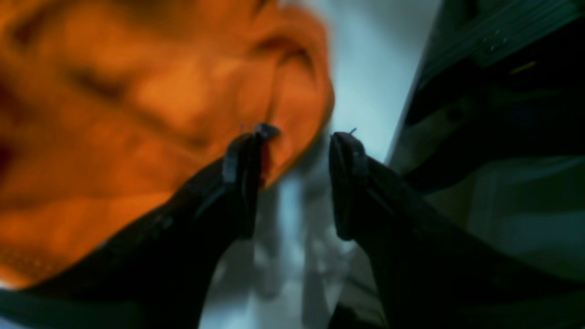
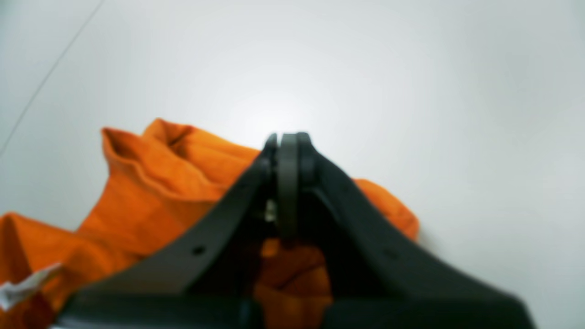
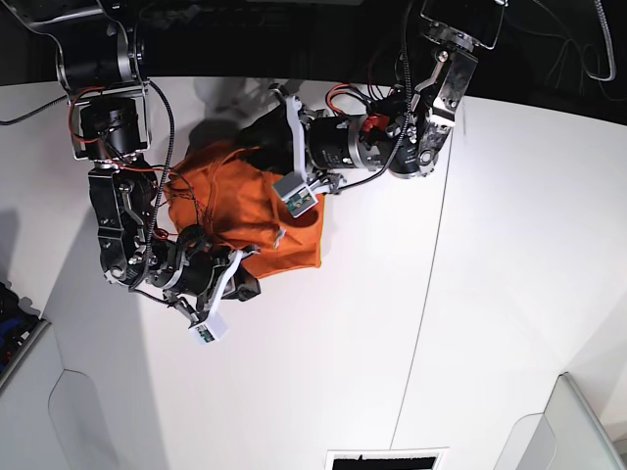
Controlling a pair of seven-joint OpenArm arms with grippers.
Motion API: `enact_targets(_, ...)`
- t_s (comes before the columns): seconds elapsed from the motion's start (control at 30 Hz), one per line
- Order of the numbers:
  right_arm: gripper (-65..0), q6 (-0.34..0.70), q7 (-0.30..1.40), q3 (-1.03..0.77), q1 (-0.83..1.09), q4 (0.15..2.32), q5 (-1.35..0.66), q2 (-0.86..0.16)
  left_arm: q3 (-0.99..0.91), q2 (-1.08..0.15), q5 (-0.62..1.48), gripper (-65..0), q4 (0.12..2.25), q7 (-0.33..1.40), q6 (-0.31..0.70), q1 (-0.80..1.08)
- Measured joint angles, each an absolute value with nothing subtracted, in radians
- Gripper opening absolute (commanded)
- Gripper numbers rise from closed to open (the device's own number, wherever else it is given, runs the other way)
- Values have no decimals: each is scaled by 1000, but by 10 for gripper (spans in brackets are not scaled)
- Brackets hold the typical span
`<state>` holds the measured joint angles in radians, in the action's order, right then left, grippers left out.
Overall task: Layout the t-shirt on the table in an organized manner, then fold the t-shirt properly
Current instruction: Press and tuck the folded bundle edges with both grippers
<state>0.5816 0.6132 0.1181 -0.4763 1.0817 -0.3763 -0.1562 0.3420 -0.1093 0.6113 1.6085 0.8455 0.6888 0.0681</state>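
Observation:
The orange t-shirt (image 3: 245,211) lies crumpled on the white table (image 3: 392,323) between my two arms. A white tag (image 2: 23,285) shows at the shirt's near edge. My left gripper (image 1: 301,135) is open at the rim of the t-shirt (image 1: 137,100); one finger overlaps the cloth and the other stands over bare table. In the base view it (image 3: 257,135) sits at the shirt's far side. My right gripper (image 2: 288,146) is shut just above the bunched t-shirt (image 2: 164,183). No cloth shows between its tips. It (image 3: 243,279) hovers at the shirt's near edge.
A thin dark seam (image 3: 436,255) runs across the table right of the shirt. The table edge (image 1: 402,137) with dark framework beyond lies close to the left gripper. A dark slot (image 3: 382,458) sits at the front edge.

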Motion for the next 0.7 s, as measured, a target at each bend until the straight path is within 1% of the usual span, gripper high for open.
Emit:
enact_targets(0.13,-650,582,639,141,-463,1082,-395,-200,263,-155,619,-399,1533,797,701,66)
enact_targets(0.23,-650,582,731,140,-444,1083,-505,-237,175,-204,623,-400,1500,768,701,42)
enact_targets(0.33,-650,581,759,140,-393,1133,-625,-265,142,-243,615,-400,1458,770,698,-18)
enact_targets(0.57,-650,581,780,123,-178,1360,-677,-257,147,-239,610,-399,1265,783,690,-213)
enact_targets(0.63,-650,581,788,97,-128,1431,-668,-237,147,-245,612,-399,1223,793,690,-251)
enact_targets(0.7,-650,580,793,42,-103,1493,-654,-211,149,-264,647,-399,1216,839,689,-273)
